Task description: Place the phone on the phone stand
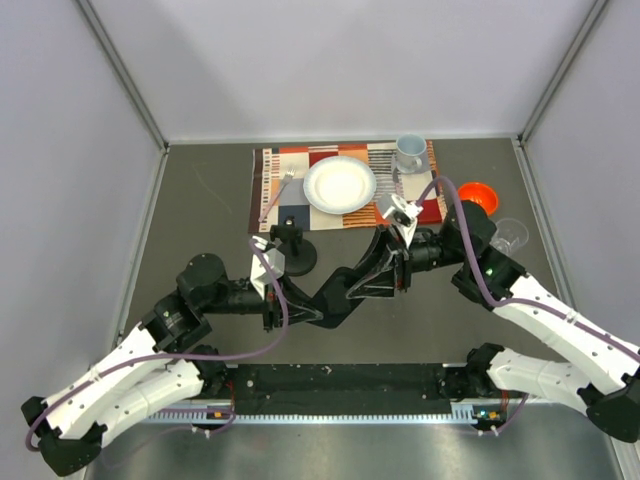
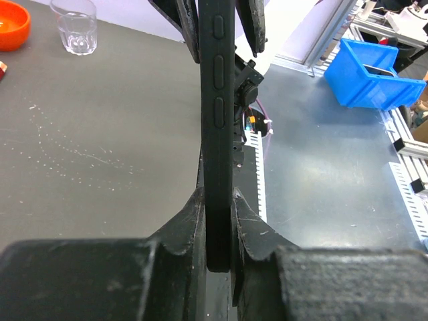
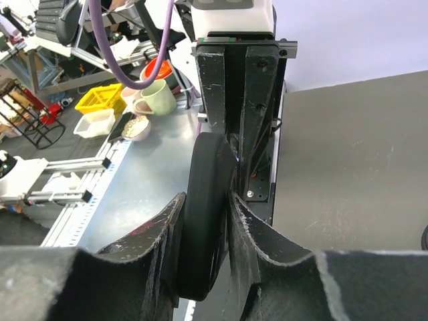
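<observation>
The black phone (image 1: 342,297) is held edge-on above the table, between my two grippers. My left gripper (image 1: 318,308) is shut on one end of it. In the left wrist view the phone (image 2: 219,134) stands between the left gripper (image 2: 219,221) fingers with its side buttons showing. My right gripper (image 1: 368,283) is closing on the other end. In the right wrist view the phone's rounded end (image 3: 204,221) sits between the right gripper (image 3: 204,241) fingers. The black phone stand (image 1: 291,250), with a round disc base, stands just left of and behind the grippers, with nothing on it.
A striped placemat (image 1: 268,170) at the back holds a white plate (image 1: 340,184), a fork (image 1: 276,195) and a mug (image 1: 408,152). An orange bowl (image 1: 478,194) and a clear glass (image 1: 510,236) stand at the right. Both also show in the left wrist view: the bowl (image 2: 10,23) and the glass (image 2: 75,27).
</observation>
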`<action>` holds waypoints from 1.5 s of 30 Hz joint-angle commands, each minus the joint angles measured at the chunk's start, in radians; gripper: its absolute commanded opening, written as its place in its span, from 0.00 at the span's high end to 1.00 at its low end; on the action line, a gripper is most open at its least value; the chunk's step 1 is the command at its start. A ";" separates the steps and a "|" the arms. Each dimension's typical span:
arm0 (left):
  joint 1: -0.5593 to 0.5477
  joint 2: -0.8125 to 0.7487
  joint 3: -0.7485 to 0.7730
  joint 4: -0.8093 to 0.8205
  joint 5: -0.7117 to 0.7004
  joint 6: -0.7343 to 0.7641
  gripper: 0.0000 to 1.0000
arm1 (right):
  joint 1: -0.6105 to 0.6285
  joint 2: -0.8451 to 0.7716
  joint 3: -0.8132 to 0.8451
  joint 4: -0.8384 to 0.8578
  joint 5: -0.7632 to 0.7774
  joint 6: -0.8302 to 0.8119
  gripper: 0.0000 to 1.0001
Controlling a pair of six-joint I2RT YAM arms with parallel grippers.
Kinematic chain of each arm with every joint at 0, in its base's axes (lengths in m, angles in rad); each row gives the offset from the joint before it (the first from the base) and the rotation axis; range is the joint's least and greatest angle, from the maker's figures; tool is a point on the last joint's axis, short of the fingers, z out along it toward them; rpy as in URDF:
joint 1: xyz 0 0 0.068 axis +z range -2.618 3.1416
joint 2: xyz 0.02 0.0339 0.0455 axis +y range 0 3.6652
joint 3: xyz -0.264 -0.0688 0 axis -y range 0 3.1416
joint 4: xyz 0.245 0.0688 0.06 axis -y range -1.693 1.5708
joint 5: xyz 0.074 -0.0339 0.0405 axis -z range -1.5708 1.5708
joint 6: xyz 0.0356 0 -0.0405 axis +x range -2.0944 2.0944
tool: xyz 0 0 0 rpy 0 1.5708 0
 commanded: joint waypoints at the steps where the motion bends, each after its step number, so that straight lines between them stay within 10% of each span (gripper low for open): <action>1: 0.000 -0.021 0.011 0.121 0.004 -0.009 1.00 | -0.006 -0.006 -0.009 0.084 0.009 0.006 0.74; 4: 0.000 -0.016 0.017 0.116 -0.014 -0.010 1.00 | 0.007 0.000 -0.007 0.067 -0.004 -0.034 1.00; 7: 0.000 -0.016 0.023 0.095 -0.071 -0.012 1.00 | 0.008 -0.003 -0.007 -0.001 0.073 -0.091 1.00; 11: 0.000 -0.036 0.057 0.005 -0.279 0.004 0.50 | 0.007 -0.020 -0.019 -0.067 0.250 -0.193 1.00; 14: 0.000 -0.097 0.063 -0.058 -0.537 0.005 0.37 | 0.000 -0.036 0.000 -0.176 0.348 -0.237 1.00; 18: 0.000 -0.142 0.082 -0.190 -1.038 -0.025 0.36 | -0.064 -0.108 -0.025 -0.221 0.432 -0.218 1.00; 24: 0.000 0.078 0.111 -0.277 -1.293 -0.025 0.50 | -0.070 -0.213 -0.065 -0.233 0.586 -0.225 1.00; 37: 0.006 0.311 0.099 -0.082 -1.389 0.030 0.68 | -0.070 -0.220 -0.082 -0.244 0.554 -0.231 1.00; 45: 0.021 0.358 0.097 -0.037 -1.344 0.013 0.61 | -0.070 -0.259 -0.096 -0.244 0.549 -0.241 1.00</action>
